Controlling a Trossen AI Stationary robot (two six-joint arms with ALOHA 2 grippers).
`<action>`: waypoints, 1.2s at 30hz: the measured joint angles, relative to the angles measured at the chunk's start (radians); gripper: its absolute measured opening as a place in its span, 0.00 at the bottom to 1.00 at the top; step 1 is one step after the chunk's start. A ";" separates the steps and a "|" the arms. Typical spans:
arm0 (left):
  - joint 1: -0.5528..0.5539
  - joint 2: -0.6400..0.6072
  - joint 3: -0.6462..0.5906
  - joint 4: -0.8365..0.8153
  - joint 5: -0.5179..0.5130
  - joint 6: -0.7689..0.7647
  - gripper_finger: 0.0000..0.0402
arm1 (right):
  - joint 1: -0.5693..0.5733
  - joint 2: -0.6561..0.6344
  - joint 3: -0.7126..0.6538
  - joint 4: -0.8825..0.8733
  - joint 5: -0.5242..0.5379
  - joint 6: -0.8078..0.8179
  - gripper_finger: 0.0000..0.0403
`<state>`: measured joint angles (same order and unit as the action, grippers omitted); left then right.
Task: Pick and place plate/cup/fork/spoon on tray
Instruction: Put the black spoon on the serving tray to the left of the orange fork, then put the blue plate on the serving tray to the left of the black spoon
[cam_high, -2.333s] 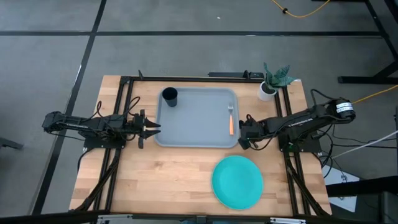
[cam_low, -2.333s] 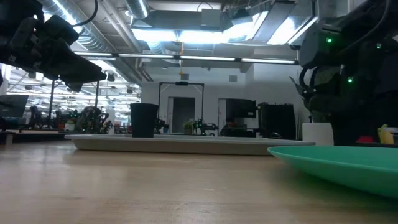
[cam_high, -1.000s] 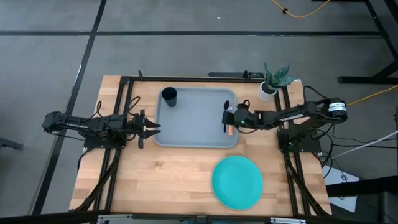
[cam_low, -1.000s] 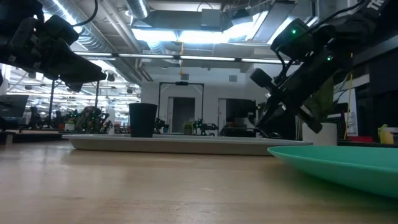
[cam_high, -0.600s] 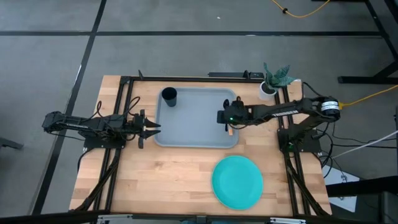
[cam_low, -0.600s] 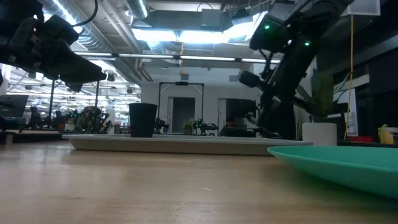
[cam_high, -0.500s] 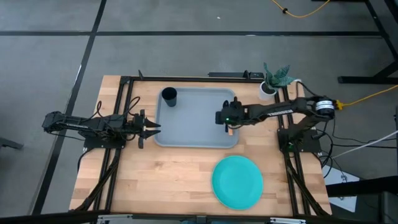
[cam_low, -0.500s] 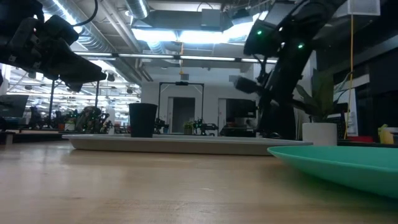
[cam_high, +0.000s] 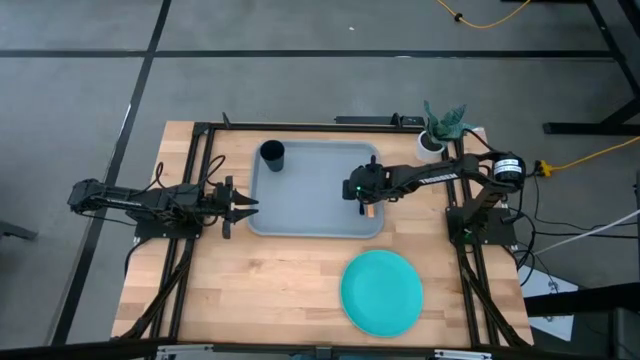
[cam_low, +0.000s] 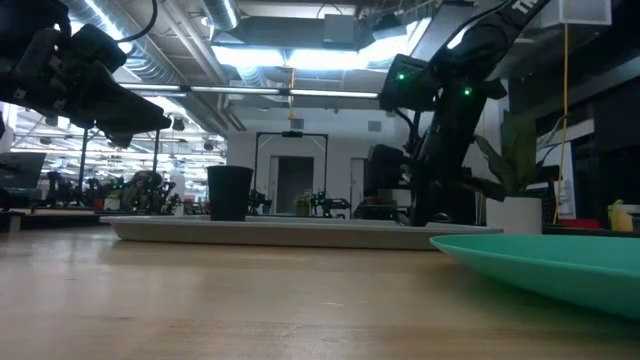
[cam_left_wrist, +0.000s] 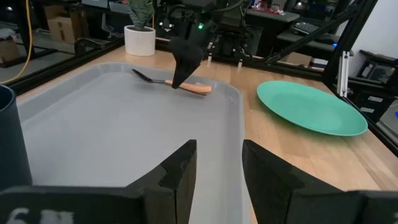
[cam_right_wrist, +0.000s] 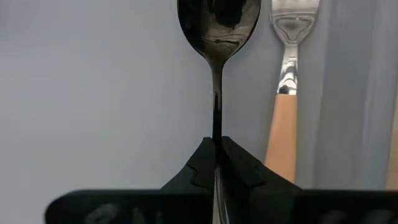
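The grey-blue tray (cam_high: 305, 205) lies at the table's far middle, with the dark cup (cam_high: 272, 154) standing in its far left corner. The orange-handled fork (cam_right_wrist: 285, 118) lies on the tray's floor by its right rim. My right gripper (cam_high: 361, 190) is over the tray's right part, shut on the dark spoon (cam_right_wrist: 219, 25), just left of the fork. The teal plate (cam_high: 381, 291) rests flat on the table near the front right. My left gripper (cam_high: 243, 204) is open and empty at the tray's left rim; its own view shows the gap (cam_left_wrist: 214, 168). My right gripper pinches the spoon's thin handle (cam_right_wrist: 216, 134) between its two fingertips, about midway along it. The fingers come from above, slanting down, and the handle runs along the gap between them. The bowl (cam_left_wrist: 140, 74) points to the table's far side, low over the tray's floor; whether it touches, I cannot tell.
A white pot with a green plant (cam_high: 431, 143) stands at the table's far right corner, behind my right arm. Bare wood lies to the left of the plate (cam_high: 250, 290).
My right gripper has gone toward the table's left, from the tray's right rim to over the tray's right part, carrying the spoon past the fork. Its arm has stretched out farther over the tray.
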<state>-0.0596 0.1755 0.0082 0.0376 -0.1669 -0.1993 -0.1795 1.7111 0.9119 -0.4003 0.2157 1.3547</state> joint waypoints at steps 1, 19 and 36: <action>0.000 0.000 0.000 0.000 0.000 0.000 0.30 | 0.000 0.000 0.000 -0.002 0.000 0.000 0.03; 0.000 0.000 0.000 0.000 0.000 0.000 0.30 | 0.000 0.000 0.000 -0.023 0.028 0.030 0.17; 0.000 0.000 0.000 0.000 0.000 0.000 0.30 | 0.122 -0.248 -0.001 -0.226 0.183 -0.416 0.17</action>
<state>-0.0597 0.1753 0.0082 0.0376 -0.1669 -0.1993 -0.0574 1.4627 0.9112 -0.6261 0.3984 0.9388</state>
